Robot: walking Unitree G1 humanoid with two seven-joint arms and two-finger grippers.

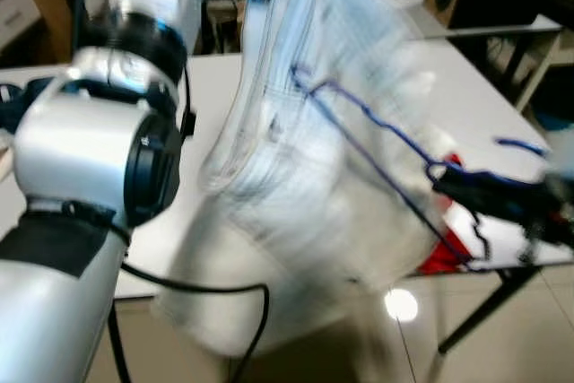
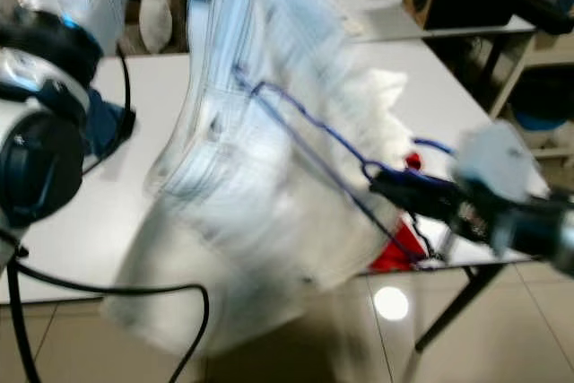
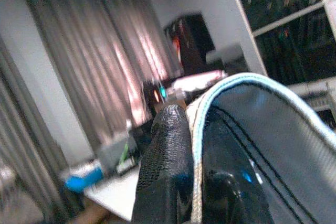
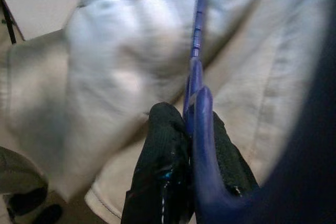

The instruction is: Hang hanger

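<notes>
Left gripper (image 3: 178, 182) raised high, fingers (image 3: 163, 171) clamped on edge of light blue denim shirt (image 1: 296, 177). Shirt, blurred, hanging in front of white tabletop (image 1: 215, 87). Thin blue wire hanger (image 1: 377, 132) crossing shirt front, above tabletop's right edge. Right gripper (image 4: 191, 129), fingers (image 4: 163, 150) pinched closed on hanger's hook end.
</notes>
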